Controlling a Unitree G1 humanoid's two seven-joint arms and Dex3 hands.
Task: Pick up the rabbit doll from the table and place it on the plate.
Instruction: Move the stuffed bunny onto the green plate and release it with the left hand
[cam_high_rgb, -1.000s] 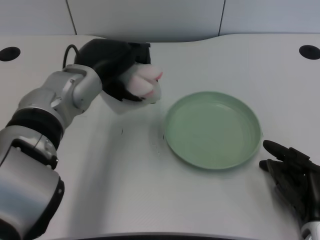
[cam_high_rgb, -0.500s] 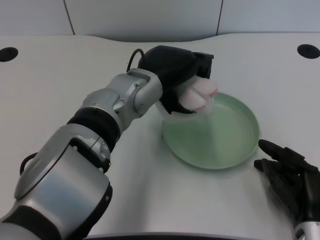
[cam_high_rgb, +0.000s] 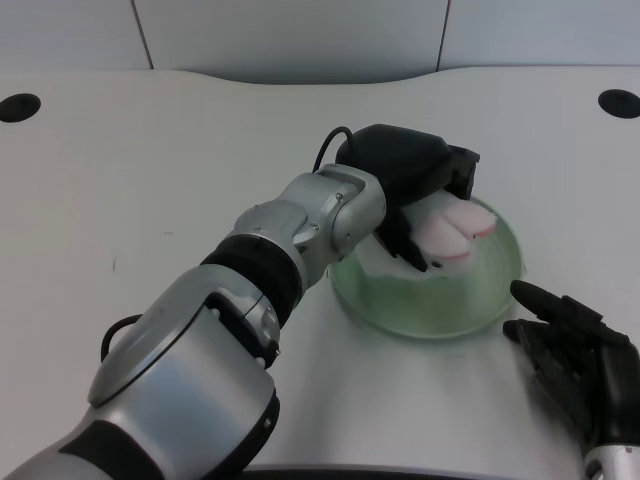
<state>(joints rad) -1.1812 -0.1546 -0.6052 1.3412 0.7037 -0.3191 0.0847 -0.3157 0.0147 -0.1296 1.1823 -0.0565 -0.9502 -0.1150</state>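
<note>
While gripped from the side, rabbit doll (cam_high_rgb: 452, 232): white and pink, held over the middle of the plate; contact with the plate cannot be told.
Left hand (cam_high_rgb: 410, 185): black fingers clamped around the doll.
Plate (cam_high_rgb: 500, 288): pale green, round, on the white table (cam_high_rgb: 150, 180).

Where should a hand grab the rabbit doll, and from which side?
Grip the rabbit doll round its soft white body, coming level from the robot's left, as the left hand does now over the plate. The pink-tipped end pokes out past the fingers, so the bulkier middle suits wrapping.
</note>
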